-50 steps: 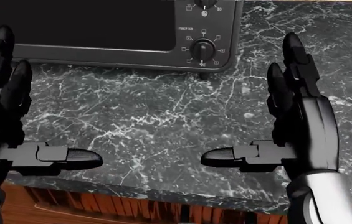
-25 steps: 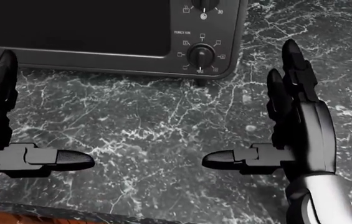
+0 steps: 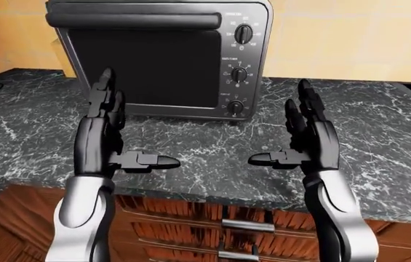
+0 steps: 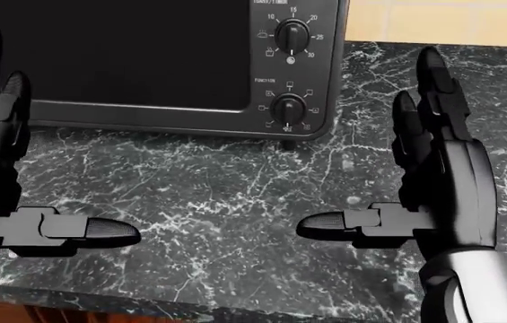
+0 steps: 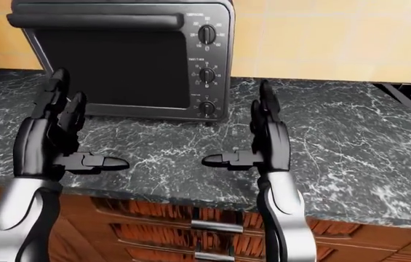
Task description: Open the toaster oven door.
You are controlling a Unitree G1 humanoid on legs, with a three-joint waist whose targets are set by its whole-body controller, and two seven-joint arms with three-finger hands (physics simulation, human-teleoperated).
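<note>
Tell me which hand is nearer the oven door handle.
Left. The left hand hangs open below the handle, across the door glass. The right hand is open too, past the oven's knob side, farther away.

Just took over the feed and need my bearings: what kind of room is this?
Most likely a kitchen: a black toaster oven with three dials stands on a dark veined marble counter, with reddish wood drawers with metal handles under it and a yellow tiled wall above.
</note>
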